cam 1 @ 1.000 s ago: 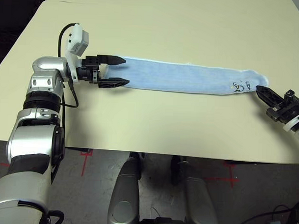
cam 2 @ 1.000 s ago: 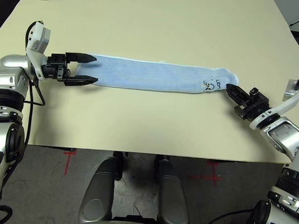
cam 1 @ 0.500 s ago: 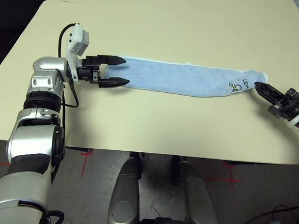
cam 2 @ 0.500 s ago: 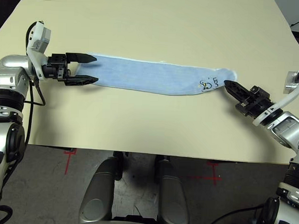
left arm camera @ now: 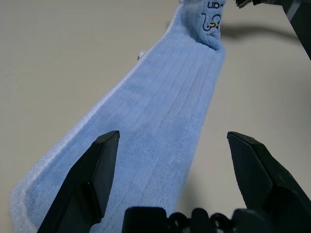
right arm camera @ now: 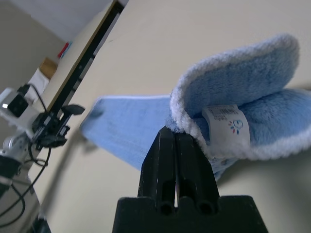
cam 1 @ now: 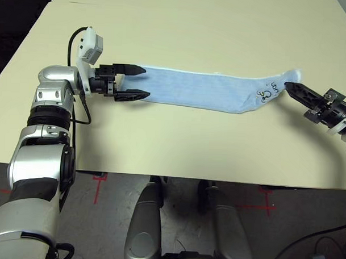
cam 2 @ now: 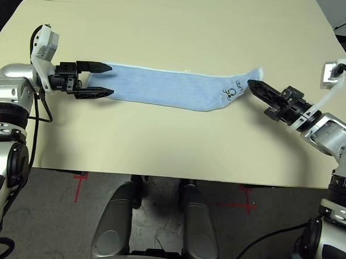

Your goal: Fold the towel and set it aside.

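The towel is a long light-blue strip lying across the cream table, with black marks near its right end. My left gripper stands open at the strip's left end, one finger on each side of the cloth; the left wrist view has the towel running away between the spread fingers. My right gripper is shut on the towel's right end, which is raised off the table and curled over. In the right wrist view the shut fingers pinch the white-edged fold beside a small label.
The table stretches wide and bare behind the towel. Its front edge runs just below both arms, with floor and red tape marks beyond it.
My right gripper has moved left and toward the table's far side, carrying the towel's right end, which has lifted and bent upward. The left arm has stayed put.
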